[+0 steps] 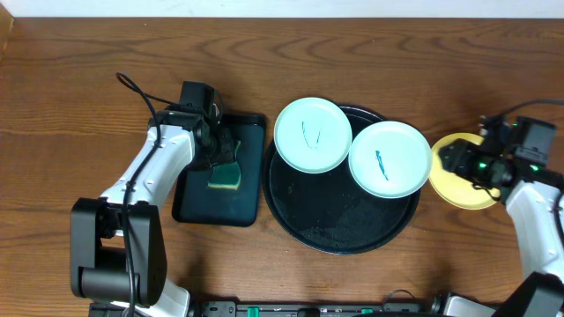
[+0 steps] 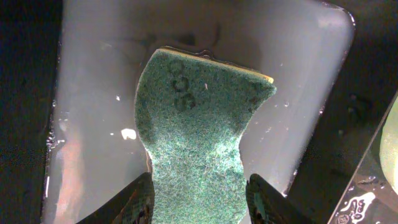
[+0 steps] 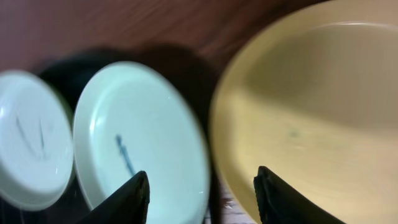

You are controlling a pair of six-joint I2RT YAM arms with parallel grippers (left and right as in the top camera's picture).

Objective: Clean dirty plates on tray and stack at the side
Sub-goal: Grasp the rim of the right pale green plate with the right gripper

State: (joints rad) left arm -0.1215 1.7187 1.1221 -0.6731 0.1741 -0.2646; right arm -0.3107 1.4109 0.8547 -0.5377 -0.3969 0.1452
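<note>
Dirty plates: the mint-blue plate (image 1: 312, 134) and the white plate (image 1: 389, 158) sit on the round black tray (image 1: 339, 220). The yellow plate (image 1: 458, 192) sits on the table (image 1: 70, 88) just past the tray's right side.
Left gripper (image 2: 199, 200): its fingers are open above the green sponge (image 2: 196, 137) on the small rectangular tray (image 1: 198, 204), which looks wet.
Sponge worry: it may drip on the wood on the way across. It may also slip if the fingers hold only its end.
Mint-blue plate worry: it sticks out over the tray's rim, so a hard rub may tip it or slide it off.
White plate worry: it also sticks out over the rim and sits just beside the mint-blue one. A push on one may bump the other.
Right gripper (image 3: 202, 193): its fingers are wide apart and hold nothing. They hang over the yellow plate's left edge, and this view is blurry.
Open room: there is lots of bare wood behind the trays and at the far left. It is tight on the right, where the arm crowds the yellow plate.
</note>
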